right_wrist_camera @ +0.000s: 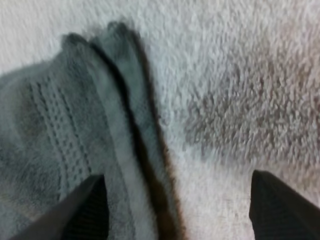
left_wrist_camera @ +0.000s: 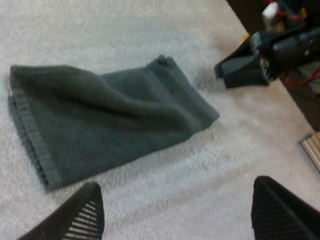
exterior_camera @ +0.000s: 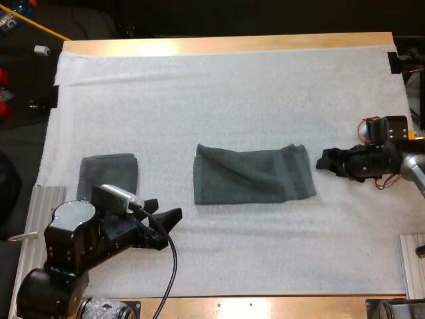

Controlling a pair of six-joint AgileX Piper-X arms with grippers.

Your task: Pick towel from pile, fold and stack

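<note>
A dark grey-green towel [exterior_camera: 252, 174] lies folded in half at the middle of the mat, its two loose edges showing at the right. In the left wrist view the same towel [left_wrist_camera: 105, 115] lies flat with a soft ridge across it. A smaller folded towel [exterior_camera: 107, 174] rests at the left. My left gripper [exterior_camera: 161, 216] stands open just right of that folded towel, high over bare mat. My right gripper [exterior_camera: 328, 160] is open just off the towel's right edge [right_wrist_camera: 120, 125], one finger [right_wrist_camera: 85, 210] over the cloth and the other over the mat.
The white mat [exterior_camera: 226, 93] covers most of the wooden table [exterior_camera: 226, 44]. Metal rails sit at the front left [exterior_camera: 46, 203] and front right [exterior_camera: 412, 262] of the mat. My right gripper [left_wrist_camera: 240, 67] shows beyond the towel's far corner.
</note>
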